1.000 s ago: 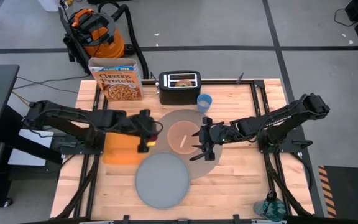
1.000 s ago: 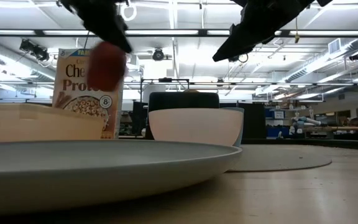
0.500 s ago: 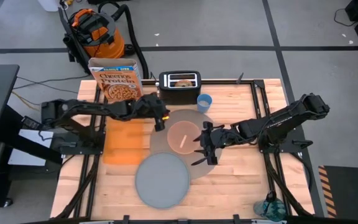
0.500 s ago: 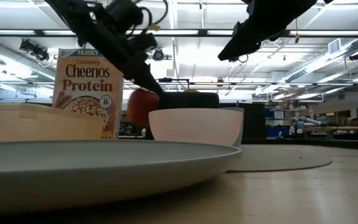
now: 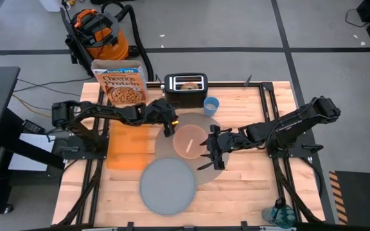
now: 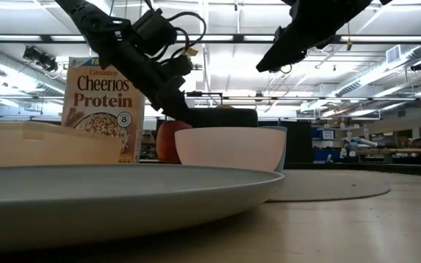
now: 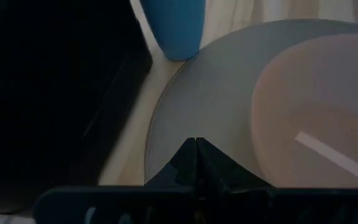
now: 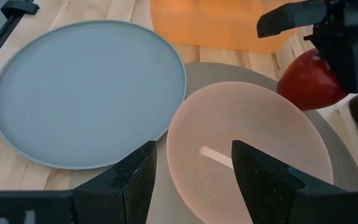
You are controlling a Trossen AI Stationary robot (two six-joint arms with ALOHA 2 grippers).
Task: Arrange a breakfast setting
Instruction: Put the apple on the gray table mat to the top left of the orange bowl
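The red-yellow apple (image 8: 306, 81) sits low at the far left edge of the round grey placemat (image 5: 172, 149), behind the pink bowl (image 5: 190, 141) in the low view (image 6: 165, 140). My left gripper (image 5: 168, 126) is over it, fingers shut (image 7: 196, 142). A pale strip (image 8: 215, 157) lies in the bowl. My right gripper (image 8: 193, 149) is open and empty, above the bowl's near right side. The blue-grey plate (image 5: 167, 185) lies near the front. The blue cup (image 5: 211, 104) stands at the back. The bagel (image 5: 188, 83) sticks out of the toaster. My left gripper has its shut fingers (image 6: 187, 115) at the apple's top (image 8: 328, 65), slanting down from the table's left. The apple hangs below the fingertips, which hide it in the left wrist view. Its underside is down at placemat level; I cannot tell whether it rests there.
A black toaster (image 5: 186, 91) and a cereal box (image 5: 122, 82) stand at the far edge. An orange cutting board (image 5: 128, 146) lies left of the placemat. Bare wood shows at the right and front right.
My left gripper has carried the apple from above the cutting board toward the far right and down to the placemat's far left edge. The apple has gone from hanging high to sitting low behind the bowl.
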